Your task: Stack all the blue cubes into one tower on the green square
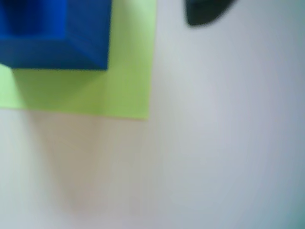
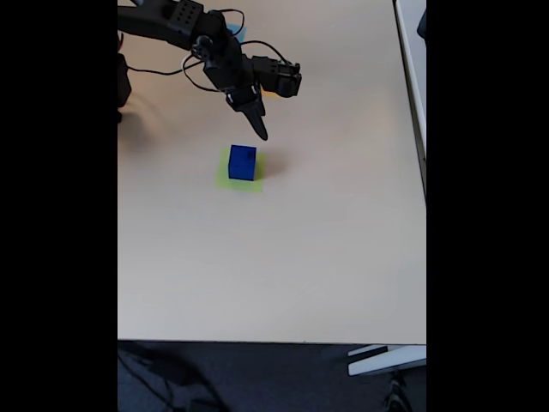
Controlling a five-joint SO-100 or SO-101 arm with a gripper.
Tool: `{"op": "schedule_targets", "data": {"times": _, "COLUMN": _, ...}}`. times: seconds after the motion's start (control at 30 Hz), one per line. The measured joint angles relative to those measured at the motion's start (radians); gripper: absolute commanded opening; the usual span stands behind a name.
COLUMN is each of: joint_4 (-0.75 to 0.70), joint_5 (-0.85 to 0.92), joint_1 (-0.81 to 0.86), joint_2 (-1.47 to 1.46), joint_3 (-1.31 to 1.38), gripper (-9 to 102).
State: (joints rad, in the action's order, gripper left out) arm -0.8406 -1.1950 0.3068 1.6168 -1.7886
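The blue cubes (image 2: 243, 162) stand as one dark blue block on the green square (image 2: 241, 180), left of the table's middle in the fixed view. The picture is too small to count the pieces. In the blurred wrist view the blue cubes (image 1: 57, 38) fill the top left corner on the green square (image 1: 119, 90), and their faces look stepped. My gripper (image 2: 258, 130) hangs just behind and to the right of the stack, pointing down, apart from it. Its fingers are partly open with nothing between them. A dark fingertip (image 1: 205, 12) shows at the wrist view's top edge.
The arm (image 2: 184, 21) reaches in from the top left with loose cables. A sliver of orange (image 2: 269, 93) shows behind the gripper and a sliver of light blue (image 2: 238, 33) by the arm. The beige table (image 2: 283, 266) ends at right and front edges.
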Motion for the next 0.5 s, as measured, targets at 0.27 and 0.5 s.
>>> {"op": "schedule_targets", "data": {"times": 0.27, "joint_4": 0.051, "joint_5": 0.055, "joint_1": 0.049, "joint_2": 0.005, "joint_3": -0.057, "gripper": 29}}
{"op": "schedule_targets", "data": {"times": 0.5, "joint_4": 0.1, "joint_5": 0.077, "joint_1": 0.075, "joint_2": 0.017, "joint_3": -0.12, "gripper": 28}}
